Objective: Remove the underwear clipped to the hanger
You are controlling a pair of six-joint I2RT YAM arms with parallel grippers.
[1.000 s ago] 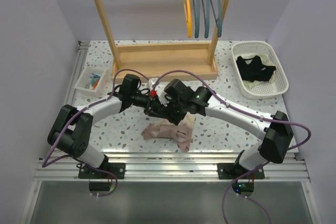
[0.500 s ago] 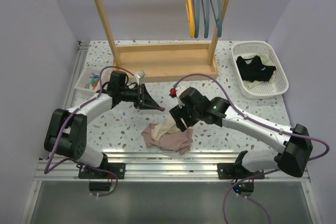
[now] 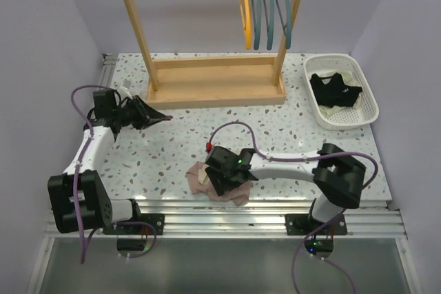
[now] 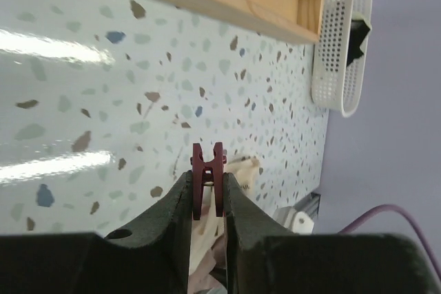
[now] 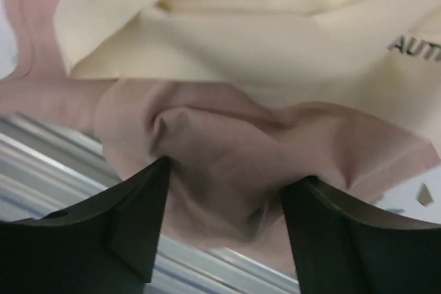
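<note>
**Left arm.** My left end effector (image 4: 207, 178) is closed narrow on a dark red clip (image 4: 208, 160). The clip stands upright between the two fingers, with its forked end protruding beyond the fingertips. In the top view this arm reaches toward the left side of the counter (image 3: 179, 149), near the left foot of the wooden rack (image 3: 213, 80). The clip is held above the speckled surface, and no cloth hangs from it.

**Right arm.** My right end effector (image 5: 231, 177) is spread wide and points down onto the pink-mauve underwear (image 5: 227, 135). One dark finger sits on each side of a raised fold of the pink cloth, and the fingers are not closed on it. Whether the fingertips press on the fabric cannot be told. A cream panel with a fragment of dark lettering lies beside the fold.

**Task items.** The pink-mauve underwear lies crumpled on the counter near its front edge, beneath my right wrist and clear of the rack. The black underwear (image 3: 334, 89) lies in the white basket (image 3: 368, 111) at the far right of the counter, on top of a pale cloth.

**Background.** Orange and teal hangers (image 3: 265, 5) hang at the upper right of the rack.
</note>
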